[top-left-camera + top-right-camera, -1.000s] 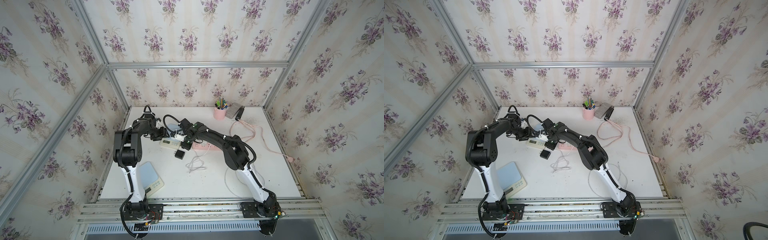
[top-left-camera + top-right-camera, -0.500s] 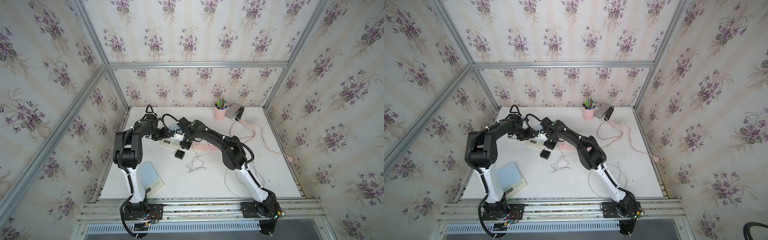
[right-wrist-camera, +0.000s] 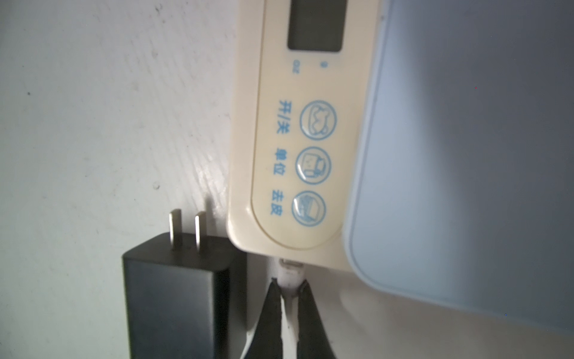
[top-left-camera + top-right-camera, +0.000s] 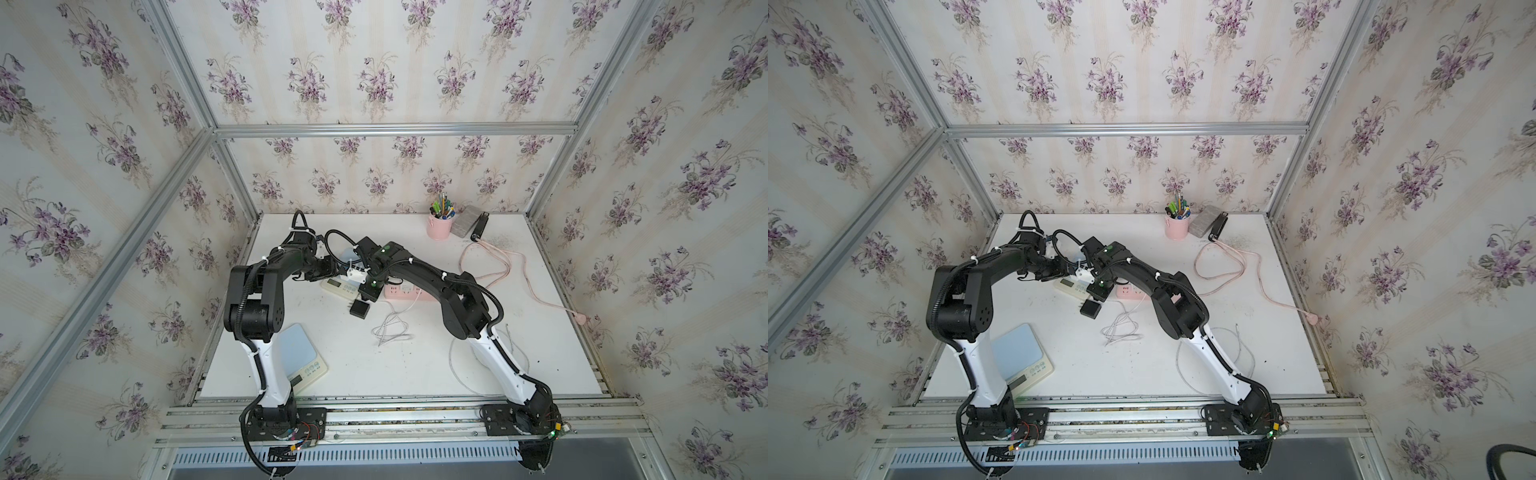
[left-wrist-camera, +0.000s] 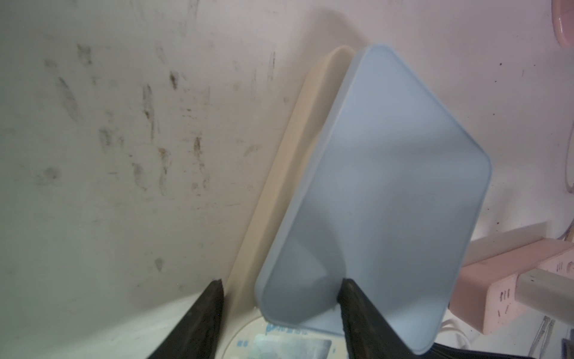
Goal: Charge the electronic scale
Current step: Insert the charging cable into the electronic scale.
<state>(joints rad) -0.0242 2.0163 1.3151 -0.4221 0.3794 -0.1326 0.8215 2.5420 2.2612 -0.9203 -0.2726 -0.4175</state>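
Fingers (image 3: 273, 310) pinch white plug (image 3: 290, 272) at scale (image 3: 273, 93) edge; black adapter (image 3: 177, 295), 2 prongs, beside.

On the electronic scale (image 3: 245, 155), the cream front panel (image 3: 279, 80) is carrying blue Chinese print in the right wrist view. 开/关 is standing beside the display-side button (image 3: 318, 119), 单位 beside the middle button (image 3: 313, 164), and 去皮 beside the end button (image 3: 308, 208), each button bearing a small blue drawing. Tiny blue letters reading OZ are sitting just beside the dark display (image 3: 316, 25). In the left wrist view, blue print on the same panel is showing too blurred to read.
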